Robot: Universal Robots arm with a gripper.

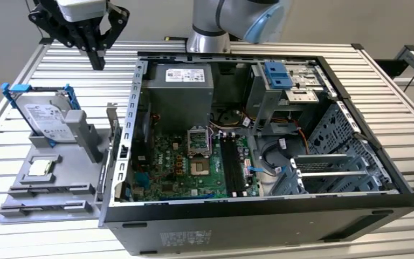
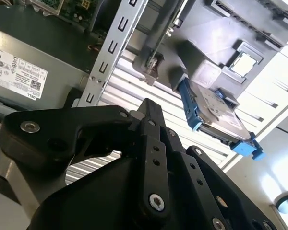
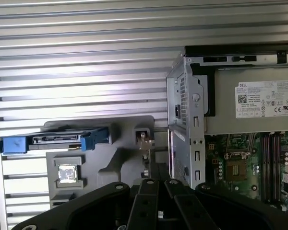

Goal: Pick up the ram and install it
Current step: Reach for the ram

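Ram point(image 1: 108, 172) stood on its long edge in a slot at the end of the gray holder tray point(image 1: 49, 208) nearest the exterior camera. It was seen almost edge-on, so it read as a thin strip and its chips could not be made out. Held up that way, its top edge was free on both faces, which I judge was the reason for the slot: a narrow stick lying flat would give fingers nothing to pinch. The same tray kept the hard drive point(image 1: 47, 116) upright in its blue bracket and the processor chip point(image 1: 41, 167) flat in a pocket, each part in its own place beside the case. Inside the case the motherboard point(image 1: 185, 167) lay face up with its long black memory slots point(image 1: 230, 162) exposed.

The gripper point(image 1: 97, 62) hung above the slatted table point(image 1: 63, 75), past the far end of the tray in the exterior view, its fingers drawn together to a point and holding nothing. The ram was well apart from them — lower, and nearer the exterior camera. In the first wrist view a card with a metal bracket showed as a thin line just ahead of the closed fingertips point(image 3: 149, 190), roughly in line with them.
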